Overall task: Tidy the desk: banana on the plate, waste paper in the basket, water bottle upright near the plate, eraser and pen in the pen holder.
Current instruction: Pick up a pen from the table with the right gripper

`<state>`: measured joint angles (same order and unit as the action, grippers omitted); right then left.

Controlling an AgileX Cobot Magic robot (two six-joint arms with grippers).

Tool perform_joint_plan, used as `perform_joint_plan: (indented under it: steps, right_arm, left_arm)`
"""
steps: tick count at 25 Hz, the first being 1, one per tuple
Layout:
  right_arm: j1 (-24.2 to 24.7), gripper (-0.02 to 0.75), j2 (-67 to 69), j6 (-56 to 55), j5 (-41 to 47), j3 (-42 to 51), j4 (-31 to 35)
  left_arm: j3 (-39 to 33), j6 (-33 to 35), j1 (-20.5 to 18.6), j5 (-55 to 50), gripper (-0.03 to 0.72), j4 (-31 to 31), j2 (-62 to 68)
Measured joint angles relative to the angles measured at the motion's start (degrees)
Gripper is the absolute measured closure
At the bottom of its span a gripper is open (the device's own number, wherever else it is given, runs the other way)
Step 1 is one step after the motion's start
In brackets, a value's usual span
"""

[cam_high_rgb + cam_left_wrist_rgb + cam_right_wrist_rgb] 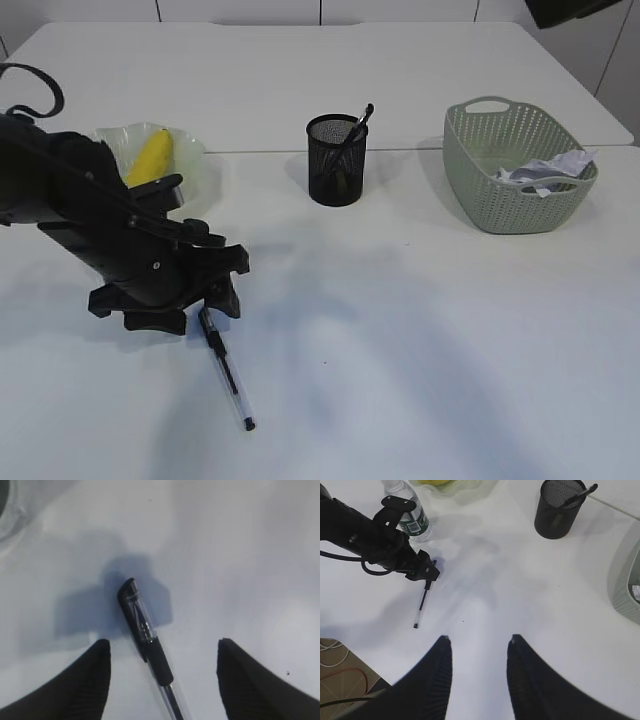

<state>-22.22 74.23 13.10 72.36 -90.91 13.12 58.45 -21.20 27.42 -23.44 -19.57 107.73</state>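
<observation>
Pen (145, 635) lies flat between the spread left hand (162, 680), untouched.

Two smooth white rectangular tabletops (420, 330) meet at a thin seam under soft, even light, with pale panelled wall (240, 10) behind them, and past the near edge lies brown floor (340, 672) with loose red and white cables (342, 677).
</observation>
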Motion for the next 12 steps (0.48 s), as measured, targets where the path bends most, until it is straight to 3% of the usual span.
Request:
perform_joint_plan:
  steps: [12]
  right_arm:
    - [0.0,0.454,0.0,0.22,0.0,0.0,0.0]
  left_arm:
    - [0.74,0.0,0.0,-0.54,0.212,0.0,3.53]
